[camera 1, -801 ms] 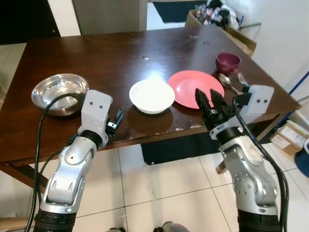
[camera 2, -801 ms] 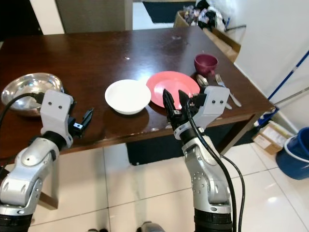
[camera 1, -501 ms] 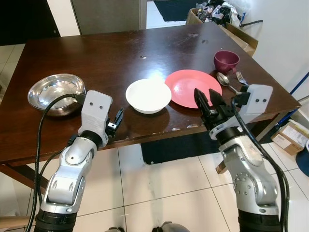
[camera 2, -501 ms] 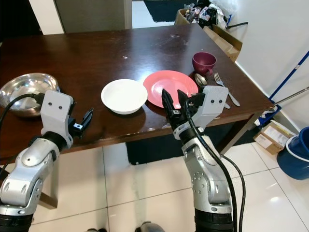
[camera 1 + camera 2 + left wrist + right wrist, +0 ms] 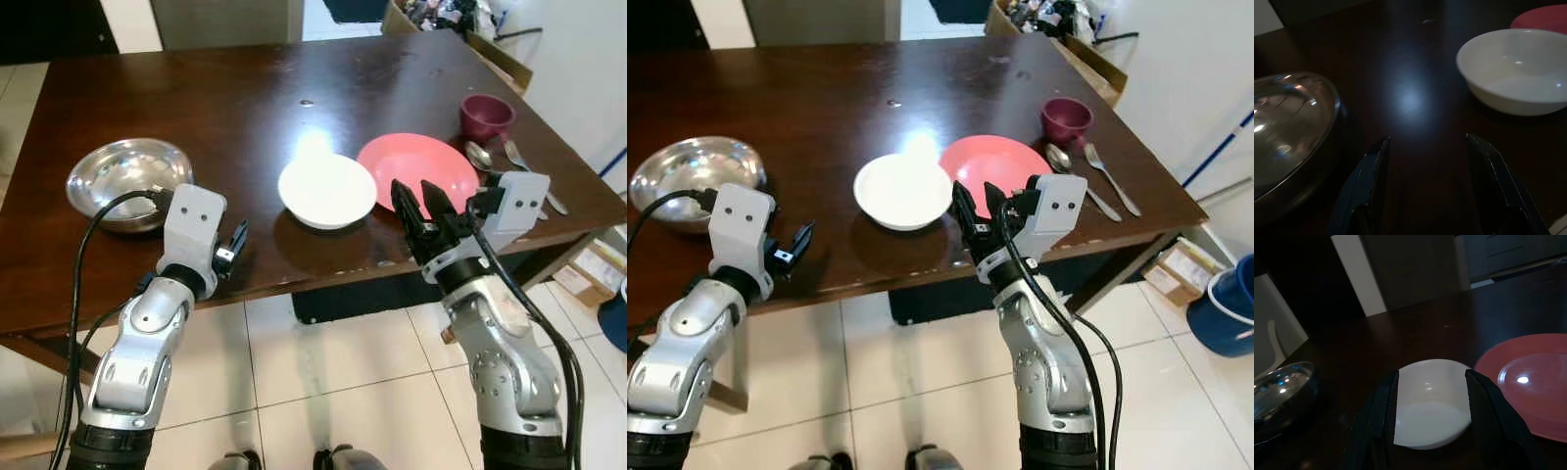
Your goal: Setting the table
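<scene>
Left eye view, fork (image 5: 529, 175) lying lengthwise, tines away, right end effector (image 5: 418, 202) wide

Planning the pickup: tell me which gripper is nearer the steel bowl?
Left. The left gripper hangs at the table edge just right of the steel bowl; the right gripper is past the white bowl.

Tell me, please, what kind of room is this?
Probably a dining area in a home: a dark wooden table on a tiled floor carries a pink plate, a white bowl, and a spoon and fork beside a maroon cup.
</scene>
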{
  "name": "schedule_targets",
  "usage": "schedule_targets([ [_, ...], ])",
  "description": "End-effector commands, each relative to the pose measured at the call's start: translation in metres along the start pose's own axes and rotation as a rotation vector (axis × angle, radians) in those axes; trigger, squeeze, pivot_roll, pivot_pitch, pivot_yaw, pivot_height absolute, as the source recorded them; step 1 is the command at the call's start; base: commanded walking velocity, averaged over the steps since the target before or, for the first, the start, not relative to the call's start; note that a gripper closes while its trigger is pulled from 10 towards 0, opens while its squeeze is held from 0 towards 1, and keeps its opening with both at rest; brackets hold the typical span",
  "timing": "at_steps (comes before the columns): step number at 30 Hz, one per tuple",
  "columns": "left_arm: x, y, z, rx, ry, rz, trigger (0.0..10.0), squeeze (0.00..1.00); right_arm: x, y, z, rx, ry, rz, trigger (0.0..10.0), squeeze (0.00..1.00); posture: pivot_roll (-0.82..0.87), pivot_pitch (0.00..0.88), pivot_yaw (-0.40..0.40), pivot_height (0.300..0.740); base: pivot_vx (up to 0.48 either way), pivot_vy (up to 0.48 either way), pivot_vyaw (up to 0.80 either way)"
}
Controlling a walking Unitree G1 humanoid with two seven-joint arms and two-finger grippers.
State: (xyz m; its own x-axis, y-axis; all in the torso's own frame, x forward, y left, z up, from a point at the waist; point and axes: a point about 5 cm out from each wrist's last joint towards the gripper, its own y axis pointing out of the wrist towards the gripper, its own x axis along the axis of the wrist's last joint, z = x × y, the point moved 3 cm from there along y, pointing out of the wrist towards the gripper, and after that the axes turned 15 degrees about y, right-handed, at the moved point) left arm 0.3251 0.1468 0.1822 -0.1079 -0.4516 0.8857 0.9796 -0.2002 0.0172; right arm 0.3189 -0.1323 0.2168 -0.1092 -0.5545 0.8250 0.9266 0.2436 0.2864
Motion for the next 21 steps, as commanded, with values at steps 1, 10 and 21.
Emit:
schedule_targets([
  [1,0.001,-0.003,-0.005,-0.021,-0.009,-0.008,10.0,0.00,-0.003,-0.001,0.000,0.009,0.006,0.017,10.0,0.00,-0.09,0.056,0.027,0.740,0.000,0.000,0.00],
  [10,0.000,-0.005,-0.006,-0.028,-0.018,-0.010,10.0,0.00,-0.006,-0.002,0.003,0.028,-0.001,0.038,10.0,0.00,-0.09,0.058,0.025,0.740,0.000,0.000,0.00],
  [21,-0.006,-0.007,-0.003,-0.010,-0.025,0.017,10.0,0.00,-0.017,-0.006,0.004,0.037,-0.004,0.080,10.0,0.00,-0.09,0.064,0.025,0.740,-0.061,0.000,0.00],
])
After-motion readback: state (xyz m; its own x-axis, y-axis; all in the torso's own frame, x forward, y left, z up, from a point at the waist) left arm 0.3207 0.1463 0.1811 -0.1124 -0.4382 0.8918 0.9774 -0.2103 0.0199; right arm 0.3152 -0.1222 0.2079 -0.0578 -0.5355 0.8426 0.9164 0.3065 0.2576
